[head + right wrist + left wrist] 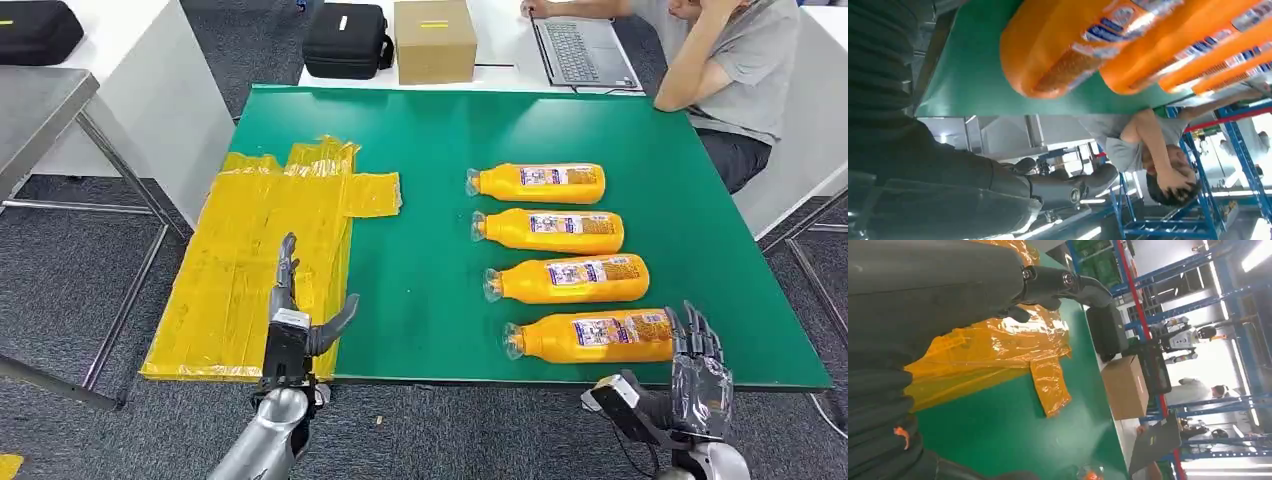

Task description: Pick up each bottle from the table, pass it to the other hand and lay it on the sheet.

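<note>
Several orange bottles lie in a column on the green table [430, 150], caps pointing left. The nearest bottle [592, 337] [1073, 45] lies by the front edge. My right hand [697, 372] hovers open just right of that bottle's base, fingers spread, holding nothing. A yellow sheet [270, 250] [993, 345] covers the table's left side and hangs over its left edge. My left hand [295, 320] is raised over the sheet's near right part, fingers apart and empty. Its thumb [1068, 282] shows in the left wrist view.
A person [730, 60] sits at the far right with a laptop [580, 48]. A cardboard box [434, 40] and a black case [347, 40] stand on the white table behind. A grey table [40, 110] stands at left.
</note>
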### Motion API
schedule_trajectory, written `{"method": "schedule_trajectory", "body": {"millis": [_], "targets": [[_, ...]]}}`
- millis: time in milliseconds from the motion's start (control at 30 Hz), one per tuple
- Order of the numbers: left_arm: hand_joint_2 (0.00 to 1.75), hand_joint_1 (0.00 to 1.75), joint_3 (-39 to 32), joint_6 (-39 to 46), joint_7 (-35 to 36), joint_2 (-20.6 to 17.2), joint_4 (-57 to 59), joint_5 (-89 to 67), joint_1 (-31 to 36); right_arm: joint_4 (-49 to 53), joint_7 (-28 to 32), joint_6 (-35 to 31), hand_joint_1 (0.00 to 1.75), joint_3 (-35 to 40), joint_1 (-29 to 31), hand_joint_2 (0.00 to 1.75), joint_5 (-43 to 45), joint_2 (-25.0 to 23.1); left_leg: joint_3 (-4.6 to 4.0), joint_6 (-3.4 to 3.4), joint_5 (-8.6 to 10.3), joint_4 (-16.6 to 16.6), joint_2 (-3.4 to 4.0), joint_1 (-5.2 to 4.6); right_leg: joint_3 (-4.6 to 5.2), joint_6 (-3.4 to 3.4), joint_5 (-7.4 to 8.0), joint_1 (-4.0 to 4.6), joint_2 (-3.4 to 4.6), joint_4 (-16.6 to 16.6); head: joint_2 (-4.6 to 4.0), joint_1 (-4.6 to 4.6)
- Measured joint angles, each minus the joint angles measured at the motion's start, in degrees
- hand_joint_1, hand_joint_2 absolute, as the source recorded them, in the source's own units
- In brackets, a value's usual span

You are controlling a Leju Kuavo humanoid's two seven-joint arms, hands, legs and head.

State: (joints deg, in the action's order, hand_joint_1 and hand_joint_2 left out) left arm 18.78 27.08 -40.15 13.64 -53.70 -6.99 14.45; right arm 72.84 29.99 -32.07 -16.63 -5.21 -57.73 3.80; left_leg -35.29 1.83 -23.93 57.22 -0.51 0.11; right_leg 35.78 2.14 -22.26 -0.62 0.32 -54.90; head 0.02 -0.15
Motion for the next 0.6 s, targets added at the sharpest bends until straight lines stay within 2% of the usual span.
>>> {"method": "schedule_trajectory", "body": {"millis": [200,333,600], "targets": [[1.75,0.0,1.1,-0.8,0.0,0.1,0.9,0.7,0.3,-6.3,0.5,-3.4,0.0,0.1,1.9,1.75,-3.4,0.9,-0.01,0.0,0.01,0.0,-0.03,0.0,-0.01,0.0,0.0,0.0,-0.01,0.0,0.0,0.0],[1.75,0.0,2.2,-0.5,0.0,0.1,1.6,1.1,0.9,-8.1,-2.1,-4.8,0.0,1.6,1.7,1.75,-8.8,1.5,-0.01,0.0,0.0,0.0,-0.02,0.0,-0.01,0.0,0.0,0.0,-0.01,0.0,0.0,0.0],[1.75,0.0,3.6,0.1,0.0,0.1,2.1,1.5,1.6,-9.0,-3.3,-4.8,0.0,3.4,1.0,1.75,-9.3,1.8,-0.01,0.0,0.0,0.0,-0.03,0.0,-0.01,0.0,0.0,0.0,-0.01,0.0,0.0,0.02]]}}
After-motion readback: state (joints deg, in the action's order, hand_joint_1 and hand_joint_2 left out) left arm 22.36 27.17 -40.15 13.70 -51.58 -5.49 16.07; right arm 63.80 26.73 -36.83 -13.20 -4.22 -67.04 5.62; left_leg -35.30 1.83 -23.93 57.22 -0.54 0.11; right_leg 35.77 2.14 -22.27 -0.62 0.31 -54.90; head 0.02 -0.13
